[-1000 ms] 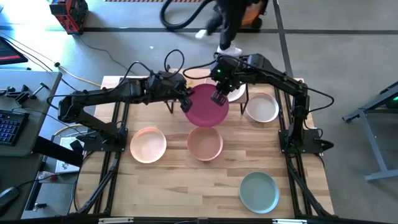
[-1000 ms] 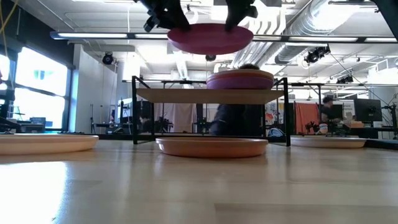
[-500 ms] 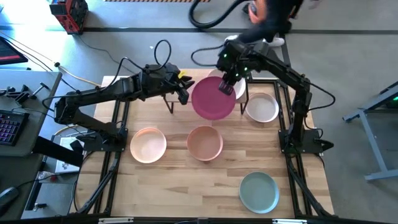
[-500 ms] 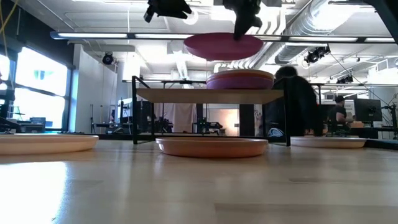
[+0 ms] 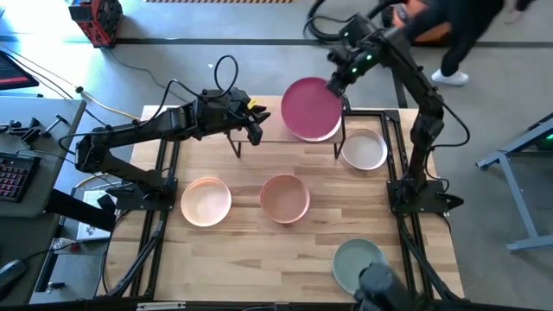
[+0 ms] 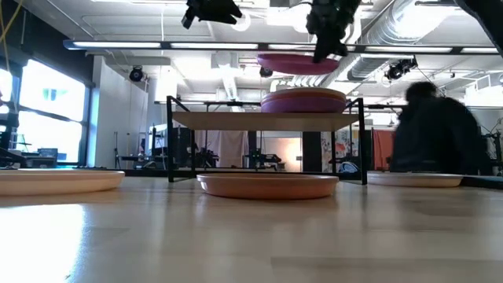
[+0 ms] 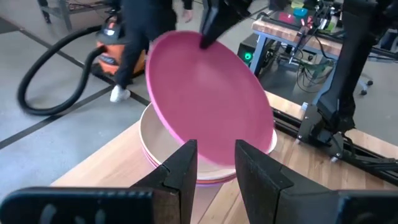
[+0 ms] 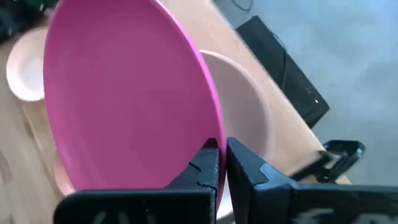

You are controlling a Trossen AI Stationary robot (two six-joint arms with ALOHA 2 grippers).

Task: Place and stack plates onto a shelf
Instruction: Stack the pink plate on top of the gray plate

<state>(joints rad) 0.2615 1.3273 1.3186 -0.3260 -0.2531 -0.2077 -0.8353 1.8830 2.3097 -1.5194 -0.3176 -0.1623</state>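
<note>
My right gripper point(image 5: 333, 84) is shut on the magenta plate point(image 5: 309, 110), which it holds in the air above a stack of plates point(image 6: 302, 101) on the right half of the shelf point(image 6: 267, 120). The stack rests flat on the light-wood board, a purple plate point(image 6: 302, 104) showing in it. The left wrist view shows the magenta plate point(image 7: 208, 109) over a cream plate point(image 7: 155, 140) of that stack. My left gripper point(image 5: 256, 130) hovers open above the shelf's left half, apart from the magenta plate. Much of the board is hidden in the high view. My right gripper pinches the magenta plate's rim point(image 8: 208, 134) between its two fingers, at the plate's far right side point(image 5: 331, 87). The fingers slant down from above and from the far right. The plate is lifted clear, about level in the low view point(image 6: 299, 63).
On the tabletop lie a cream plate point(image 5: 206, 200), a tan-pink plate point(image 5: 285, 197), a white plate point(image 5: 363, 149) right of the shelf and a pale teal plate point(image 5: 356, 259) near the near edge, partly under a dark object point(image 5: 378, 283). A person point(image 5: 449, 26) walks beyond the far edge.
My left gripper has let go of the magenta plate's left rim and stayed over the shelf's left half. My right gripper alone has carried the plate toward the far edge and the right, from in front of the shelf to above the stack. The person has walked rightward.
</note>
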